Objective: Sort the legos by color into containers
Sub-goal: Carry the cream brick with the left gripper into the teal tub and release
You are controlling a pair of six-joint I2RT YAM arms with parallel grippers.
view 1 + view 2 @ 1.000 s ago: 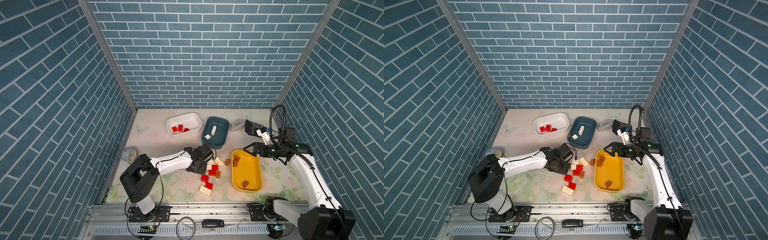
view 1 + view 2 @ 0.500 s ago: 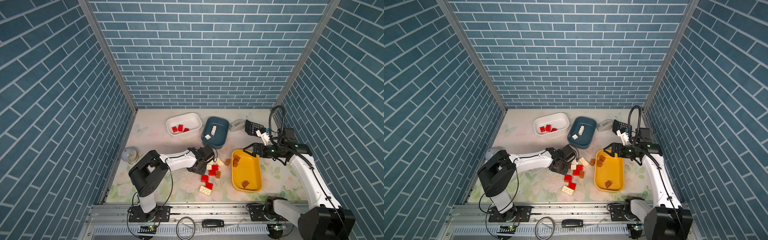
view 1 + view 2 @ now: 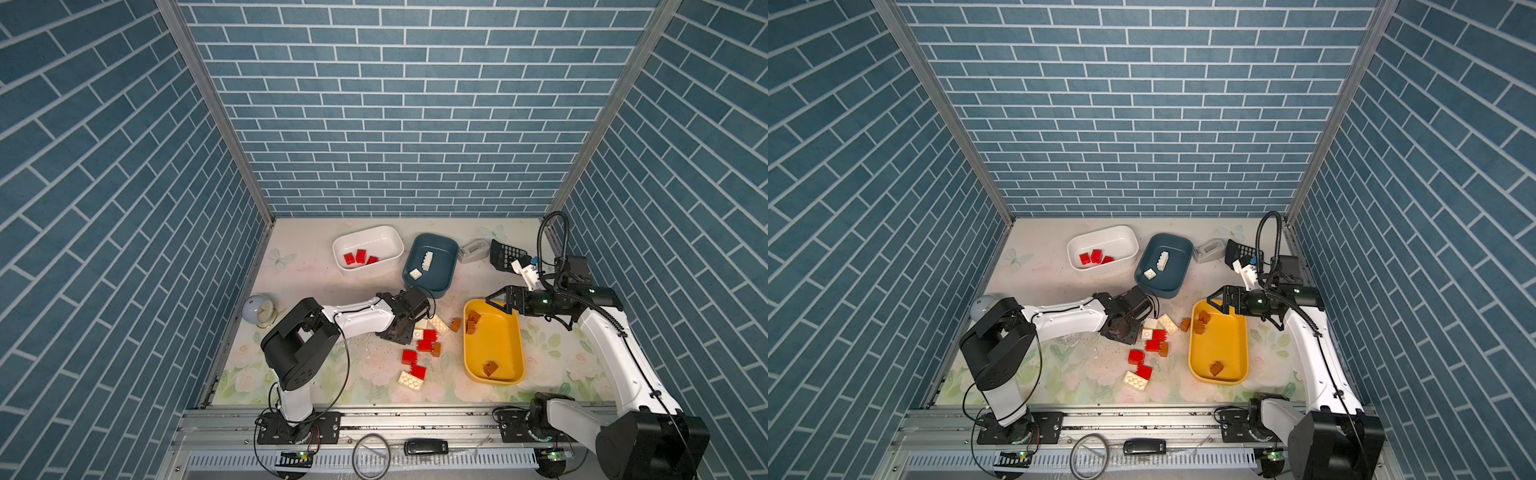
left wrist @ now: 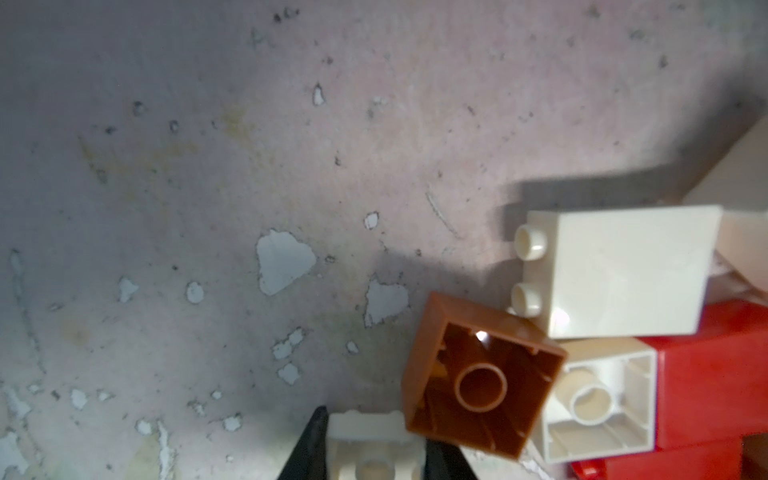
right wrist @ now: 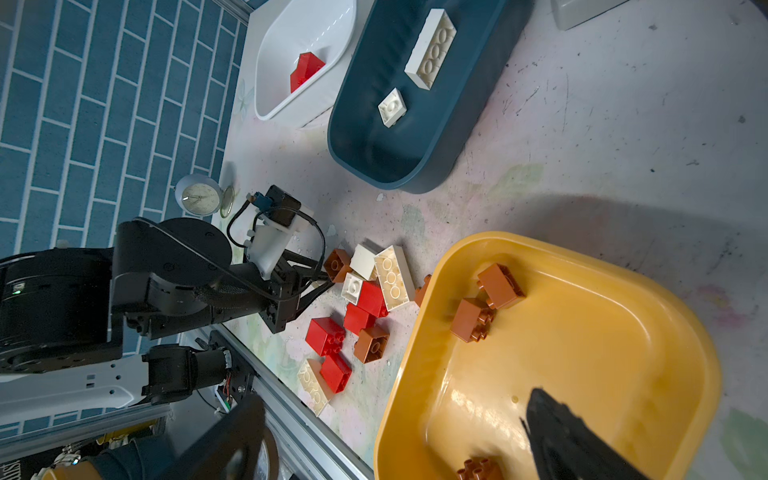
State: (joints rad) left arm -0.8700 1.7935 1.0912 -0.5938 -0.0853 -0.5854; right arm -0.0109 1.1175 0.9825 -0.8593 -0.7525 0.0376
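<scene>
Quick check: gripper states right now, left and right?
Left gripper: closed on a cream brick.
Right gripper: open, holding nothing, above the yellow tub.

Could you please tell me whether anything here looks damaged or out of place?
The table covering is flaking, with pale chipped patches beside the loose pile. One brown brick there lies tilted, hollow side up.

Left tool (image 3: 405, 332) down among loose legos (image 3: 409, 356), right tool (image 3: 496, 303) above yellow tub (image 3: 496, 345)
</scene>
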